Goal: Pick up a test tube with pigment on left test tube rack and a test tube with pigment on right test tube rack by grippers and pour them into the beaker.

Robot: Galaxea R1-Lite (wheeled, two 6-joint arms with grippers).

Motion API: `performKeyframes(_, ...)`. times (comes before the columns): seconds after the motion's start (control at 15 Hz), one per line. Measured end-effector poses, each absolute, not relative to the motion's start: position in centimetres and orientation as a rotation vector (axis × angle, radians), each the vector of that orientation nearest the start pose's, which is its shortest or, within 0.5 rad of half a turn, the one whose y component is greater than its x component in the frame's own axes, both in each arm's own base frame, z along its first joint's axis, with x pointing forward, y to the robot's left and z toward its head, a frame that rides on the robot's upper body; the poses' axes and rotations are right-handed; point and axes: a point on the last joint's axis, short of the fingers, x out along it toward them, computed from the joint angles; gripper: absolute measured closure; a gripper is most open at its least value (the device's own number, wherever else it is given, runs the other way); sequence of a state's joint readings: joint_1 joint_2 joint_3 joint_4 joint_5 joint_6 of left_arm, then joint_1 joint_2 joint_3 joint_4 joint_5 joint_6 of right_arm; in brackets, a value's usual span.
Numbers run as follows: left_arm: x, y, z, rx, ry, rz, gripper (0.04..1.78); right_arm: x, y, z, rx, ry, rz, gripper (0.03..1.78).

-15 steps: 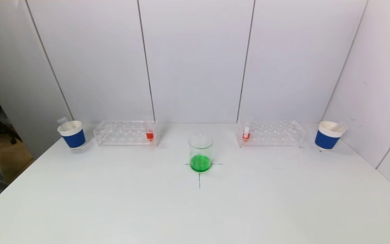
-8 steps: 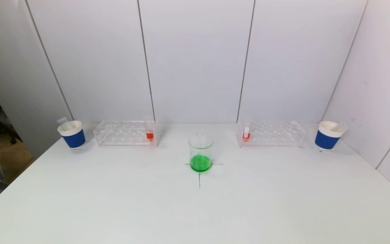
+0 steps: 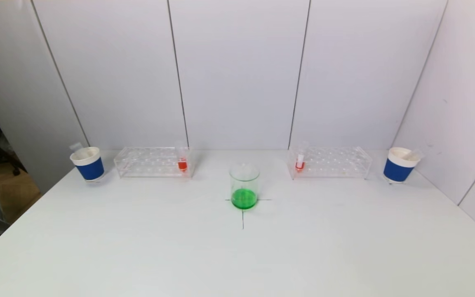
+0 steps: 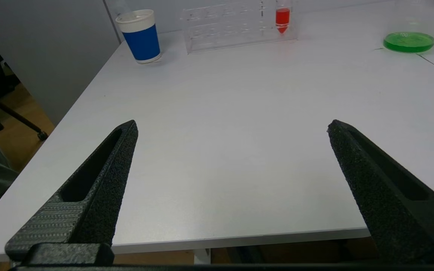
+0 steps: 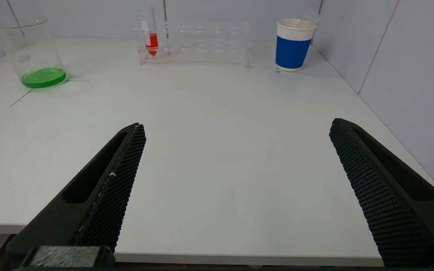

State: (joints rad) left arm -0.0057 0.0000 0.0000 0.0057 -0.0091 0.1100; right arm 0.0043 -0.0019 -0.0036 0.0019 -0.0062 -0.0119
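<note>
A clear beaker [image 3: 244, 185] with green liquid stands at the table's middle on a cross mark. The clear left rack [image 3: 151, 161] holds a test tube with red pigment [image 3: 182, 163] at its inner end; it also shows in the left wrist view [image 4: 282, 19]. The clear right rack [image 3: 330, 162] holds a test tube with red pigment [image 3: 300, 161] at its inner end, seen in the right wrist view [image 5: 151, 39] too. My left gripper [image 4: 232, 126] and right gripper [image 5: 237, 128] are open and empty at the table's near edge, outside the head view.
A blue-and-white paper cup [image 3: 87, 163] stands at the far left and another [image 3: 399, 165] at the far right, each with something pale inside. White walls close the back and right. The table's left edge drops to the floor.
</note>
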Motion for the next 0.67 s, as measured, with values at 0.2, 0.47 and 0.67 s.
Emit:
performKeyframes(0.2, -2.28, -0.01, 7.48, 0.11, 0.005, -0.015, 0.06, -2.32, -0.02, 7.62, -0.011, -0.004, -0.002, 0.04)
performKeyframes(0.47, -2.28, -0.01, 7.49, 0.11, 0.005, -0.015, 0.06, -2.32, -0.02, 7.61, -0.012, -0.003, -0.002, 0.04)
performKeyframes(0.67, -2.28, -0.01, 7.49, 0.11, 0.005, -0.016, 0.06, -2.32, -0.02, 7.61, -0.011, -0.003, -0.002, 0.04)
